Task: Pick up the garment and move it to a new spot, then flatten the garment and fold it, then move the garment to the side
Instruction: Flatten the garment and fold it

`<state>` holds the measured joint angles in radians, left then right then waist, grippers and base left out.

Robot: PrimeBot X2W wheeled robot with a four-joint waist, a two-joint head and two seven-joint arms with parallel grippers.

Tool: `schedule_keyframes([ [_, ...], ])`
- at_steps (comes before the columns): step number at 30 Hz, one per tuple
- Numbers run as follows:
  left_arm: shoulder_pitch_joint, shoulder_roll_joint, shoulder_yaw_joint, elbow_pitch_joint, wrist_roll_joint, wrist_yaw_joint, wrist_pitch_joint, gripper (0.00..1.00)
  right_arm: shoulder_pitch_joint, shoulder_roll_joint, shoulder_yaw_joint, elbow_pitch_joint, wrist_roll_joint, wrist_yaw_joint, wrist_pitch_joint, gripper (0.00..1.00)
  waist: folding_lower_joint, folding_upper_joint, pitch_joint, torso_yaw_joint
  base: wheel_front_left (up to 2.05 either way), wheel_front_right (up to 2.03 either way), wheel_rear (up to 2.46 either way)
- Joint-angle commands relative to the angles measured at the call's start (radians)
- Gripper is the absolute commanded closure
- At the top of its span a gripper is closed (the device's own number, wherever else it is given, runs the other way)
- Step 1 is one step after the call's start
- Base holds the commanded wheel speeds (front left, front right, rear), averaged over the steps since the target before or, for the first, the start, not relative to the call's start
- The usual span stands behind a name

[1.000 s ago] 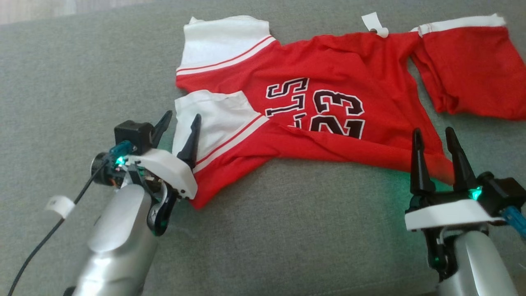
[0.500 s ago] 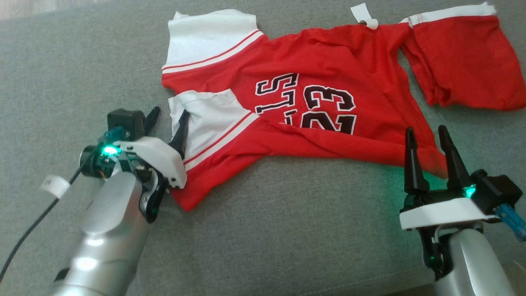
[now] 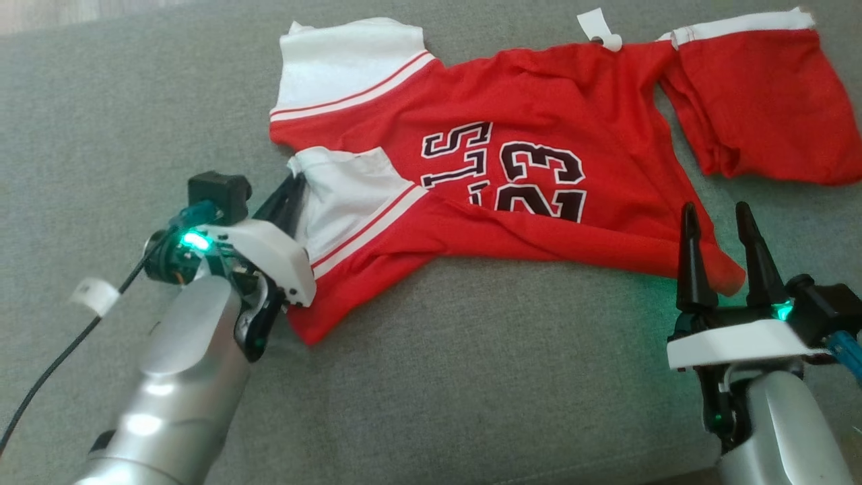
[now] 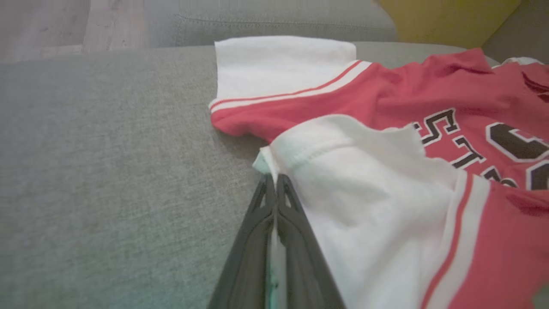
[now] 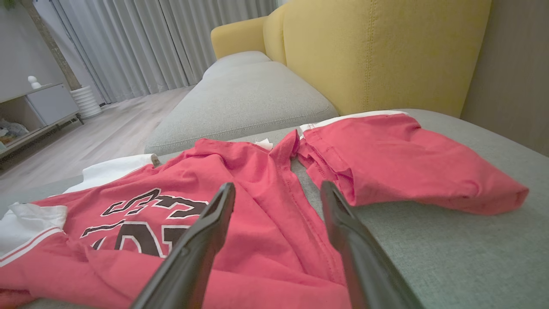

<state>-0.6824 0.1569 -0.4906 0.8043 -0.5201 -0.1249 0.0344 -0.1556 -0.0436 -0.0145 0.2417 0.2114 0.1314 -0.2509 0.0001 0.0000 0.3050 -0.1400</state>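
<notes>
A red garment (image 3: 552, 87) with white sleeves and black "23" lettering lies spread and wrinkled on the grey sofa cushion (image 3: 438, 391). My left gripper (image 3: 296, 180) is shut on the hem of the nearer white sleeve (image 3: 350, 188). In the left wrist view its fingers (image 4: 257, 223) pinch the white fabric (image 4: 369, 193) at its left corner, with cloth showing between them. My right gripper (image 3: 714, 212) stands open at the garment's lower right corner. Its fingertips (image 5: 223, 201) straddle the red cloth (image 5: 266, 180) without holding it.
A separate-looking red fold with a white band (image 3: 761, 101) lies at the far right. The yellow backrest (image 5: 377, 47) rises behind the seat. Wooden floor (image 5: 98, 137) and a low cabinet (image 5: 43, 103) lie past the cushion's end. A black cable with a white tag (image 3: 91, 296) trails from my left wrist.
My left gripper's fingers closed on the white sleeve hem, which has bunched slightly toward them. The right gripper stayed open in about the same place.
</notes>
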Motion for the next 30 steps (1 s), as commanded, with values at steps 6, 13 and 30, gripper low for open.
schedule_keyframes([
  [6,-0.036,0.089,0.029,-0.062,-0.027,-0.006,-0.104,1.00,-0.017,-0.007,0.014,-0.010,0.006,-0.001,-0.011,0.00,-0.0001,0.0000,-0.032,0.019,0.00,0.00,0.00],
  [13,-0.088,0.153,0.030,-0.133,-0.032,-0.006,-0.181,1.00,-0.019,-0.007,0.018,0.005,0.016,-0.001,-0.011,0.00,-0.0001,0.0000,-0.052,0.027,0.00,0.00,0.00],
  [30,-0.288,0.236,-0.023,-0.383,0.112,-0.005,-0.292,1.00,-0.021,-0.007,0.032,0.025,0.035,-0.001,-0.011,0.00,-0.0001,0.0000,-0.092,0.058,0.00,0.00,0.00],
])
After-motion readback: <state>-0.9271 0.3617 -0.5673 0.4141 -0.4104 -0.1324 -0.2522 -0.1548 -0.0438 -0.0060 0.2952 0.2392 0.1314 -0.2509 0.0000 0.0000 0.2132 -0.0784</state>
